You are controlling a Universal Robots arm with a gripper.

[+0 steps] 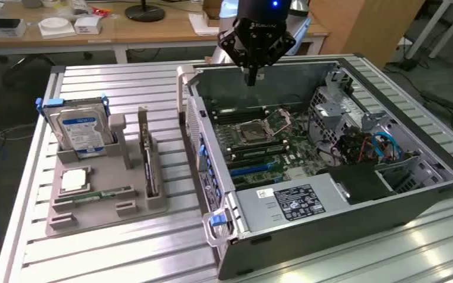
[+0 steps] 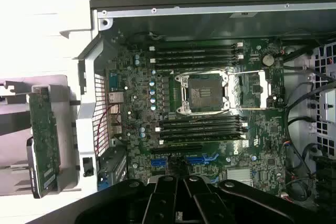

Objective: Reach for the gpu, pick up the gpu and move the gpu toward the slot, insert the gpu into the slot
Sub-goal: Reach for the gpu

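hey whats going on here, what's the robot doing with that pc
A single robot arm is working over an open computer case on a metal table. Its gripper is shut and empty, hanging above the motherboard near the case's far wall. The gpu stands upright in the grey tray on the exterior view's left, beside a hard drive, not yet picked up.
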